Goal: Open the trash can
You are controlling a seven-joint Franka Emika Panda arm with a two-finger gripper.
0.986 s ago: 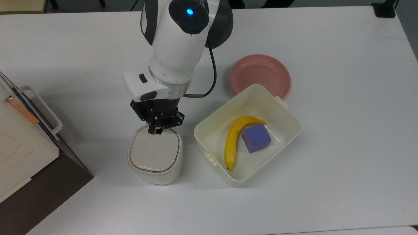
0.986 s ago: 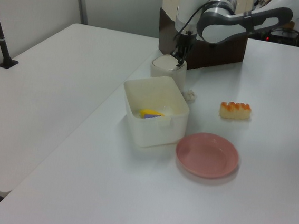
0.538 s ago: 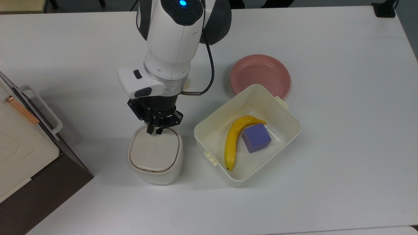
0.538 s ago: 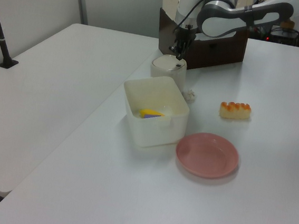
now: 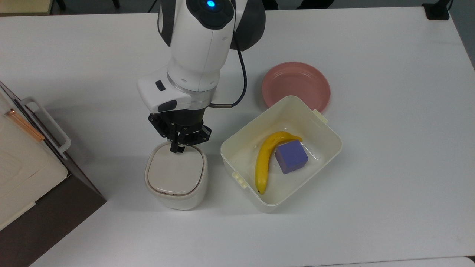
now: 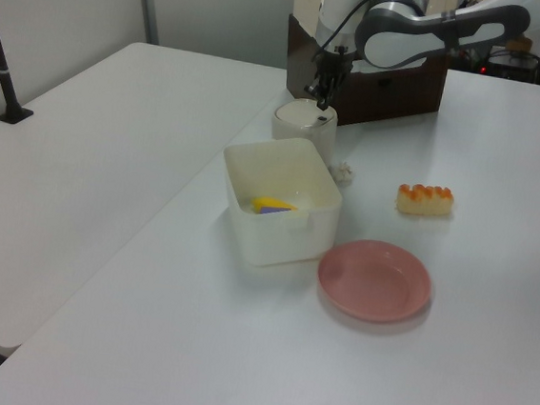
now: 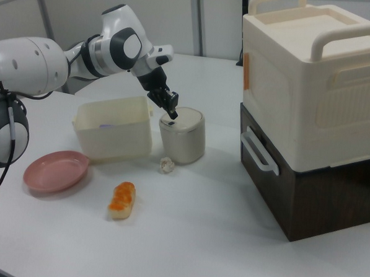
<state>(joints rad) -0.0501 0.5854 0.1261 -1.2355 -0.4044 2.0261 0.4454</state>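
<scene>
Trash can (image 5: 176, 177): stands on the white table (image 5: 389, 148), directly under the gripper (image 5: 177, 148). Beige lid (image 5: 175, 172) lies flat and shut in all three views. Black push button (image 7: 171, 121) sits at the lid's edge nearest the arm; the fingertips hang right over it, just above or barely touching, contact not clear.

Gripper: points down, fingers drawn together into one narrow tip, nothing held between them.

Progress, as judged: approach and alignment done; the lid has not sprung. Left to do: press the button until the hinge releases, then lift clear.

Around the tool:
- Cream tub (image 5: 281, 154), just beside the gripper on the top view's right, holds a banana (image 5: 265, 159) and a purple cube (image 5: 291, 156).
- Pink plate (image 5: 295, 86) beyond the tub, touching or overlapped by its far corner.
- Orange-topped food piece (image 7: 122, 200) and a small crumpled scrap (image 7: 166, 165) lie in front of the can in the right view.
- Cream box on a dark cabinet (image 7: 310, 120), well apart on the right view's right.
</scene>
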